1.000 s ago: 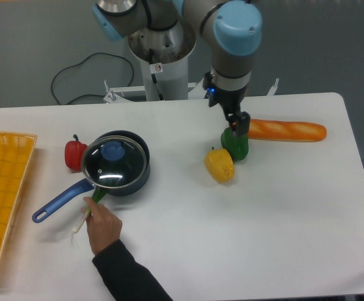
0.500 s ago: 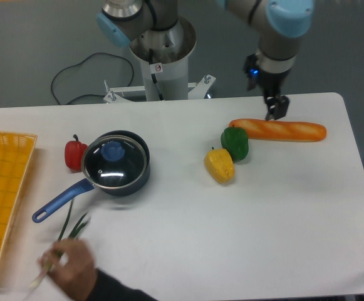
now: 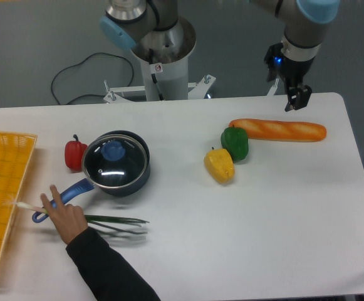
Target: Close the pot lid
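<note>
The dark pot (image 3: 136,177) sits left of the table's middle, its long blue handle (image 3: 75,190) pointing to the front left. The glass pot lid (image 3: 114,164) with its blue knob (image 3: 113,150) lies on the pot, shifted slightly to the front left of the rim. My gripper (image 3: 296,99) hangs far off at the back right, above the table's rear edge near the baguette. It holds nothing; whether its fingers are open or shut does not show.
A person's hand (image 3: 64,214) rests by the handle's end, beside green onion stalks (image 3: 116,222). A red pepper (image 3: 75,153) stands left of the pot. Green pepper (image 3: 235,143), yellow pepper (image 3: 219,165) and baguette (image 3: 279,130) lie right. A yellow basket (image 3: 0,182) is at the left edge.
My gripper has moved from above the green pepper and swung right and back past the baguette. The person's hand has moved left and laid green onion stalks in front of the pot.
</note>
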{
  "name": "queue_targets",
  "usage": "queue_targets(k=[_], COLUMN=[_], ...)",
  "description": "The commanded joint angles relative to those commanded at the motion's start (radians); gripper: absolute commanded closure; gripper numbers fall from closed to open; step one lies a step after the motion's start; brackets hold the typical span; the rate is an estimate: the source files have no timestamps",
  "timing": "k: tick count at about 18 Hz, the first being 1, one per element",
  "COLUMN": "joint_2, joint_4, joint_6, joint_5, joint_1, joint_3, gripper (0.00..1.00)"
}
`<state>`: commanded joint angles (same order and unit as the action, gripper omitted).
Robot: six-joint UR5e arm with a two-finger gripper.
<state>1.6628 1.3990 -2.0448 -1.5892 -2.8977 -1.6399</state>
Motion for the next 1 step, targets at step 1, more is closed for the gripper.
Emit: queue_targets(k=[1], joint_2=[-0.002], joint_4=[0.0], joint_6=[-0.003], joint_5=[0.003], joint_1=[-0.006], joint_3=[0.0], gripper=[0.0])
